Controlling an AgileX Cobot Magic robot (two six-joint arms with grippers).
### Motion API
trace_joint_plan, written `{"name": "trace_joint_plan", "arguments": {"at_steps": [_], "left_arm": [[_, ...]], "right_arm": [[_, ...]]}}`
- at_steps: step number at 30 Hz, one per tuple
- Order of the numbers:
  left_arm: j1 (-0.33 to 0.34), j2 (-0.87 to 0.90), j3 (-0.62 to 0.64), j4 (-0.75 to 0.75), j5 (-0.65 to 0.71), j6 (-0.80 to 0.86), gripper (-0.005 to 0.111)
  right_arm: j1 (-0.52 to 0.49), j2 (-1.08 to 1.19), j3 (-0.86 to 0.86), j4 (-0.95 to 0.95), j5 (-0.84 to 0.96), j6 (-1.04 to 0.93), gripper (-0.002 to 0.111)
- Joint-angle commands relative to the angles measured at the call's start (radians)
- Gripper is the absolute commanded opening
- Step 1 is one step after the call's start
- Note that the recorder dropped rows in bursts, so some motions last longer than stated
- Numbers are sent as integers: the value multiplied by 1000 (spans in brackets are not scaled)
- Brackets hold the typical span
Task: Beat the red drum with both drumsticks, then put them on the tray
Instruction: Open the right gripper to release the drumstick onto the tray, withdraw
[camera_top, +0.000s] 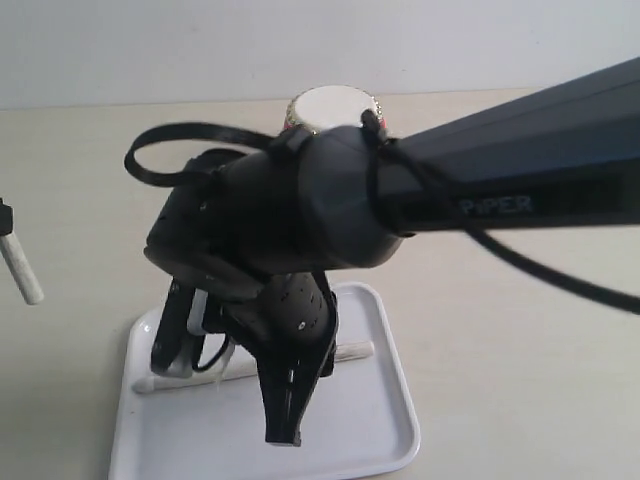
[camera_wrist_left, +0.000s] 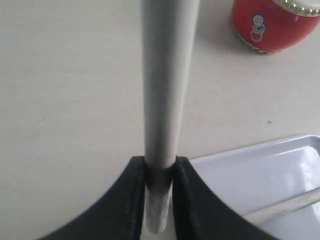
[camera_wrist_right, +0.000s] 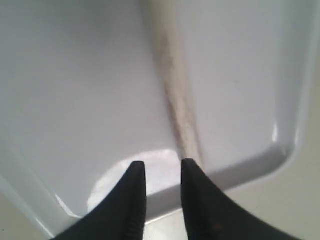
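Note:
My left gripper (camera_wrist_left: 160, 165) is shut on one pale drumstick (camera_wrist_left: 161, 90), which runs straight out from the jaws; in the exterior view this stick (camera_top: 20, 266) hangs at the far left edge above the table. The other drumstick (camera_top: 352, 351) lies across the white tray (camera_top: 385, 420). My right gripper (camera_wrist_right: 161, 167) hovers low over the tray, open, with nothing between its fingers and the lying stick (camera_wrist_right: 175, 95) just past one fingertip. The red drum (camera_wrist_left: 272, 25) stands beyond the tray, mostly hidden by the right arm in the exterior view (camera_top: 330, 103).
The big black right arm (camera_top: 500, 190) crosses the exterior view from the right and covers much of the tray and drum. A cable loop (camera_top: 170, 150) sticks out from its wrist. Beige tabletop (camera_top: 520, 380) surrounds the tray.

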Motion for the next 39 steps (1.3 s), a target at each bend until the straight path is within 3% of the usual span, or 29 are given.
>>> {"name": "trace_joint_plan", "arguments": {"at_steps": [1,8,11,15,22,33,39], "left_arm": [[-12,-4,4,-34,13,29,0],[-28,-4,4,-194,9,40,0],[-28,-4,17,-348,7,66,0],[-29,-15,92,-712,5,181,0],[-29,-131,332,-1340,4,440,0],[-29,-342,368,-1340,-123,240,0],[-29,-354,368,-1340,33,270,0]], "right_arm": [[-1,-138,24,-22,-7,151,20],[-1,-373,198,-93,-102,340,13],[-1,-467,271,-119,-149,410,13],[-1,-562,348,-119,-182,418,13],[-1,-654,399,-115,-241,430,13],[-1,-673,399,-33,-325,410,13],[1,-673,396,131,-438,166,17]]}}
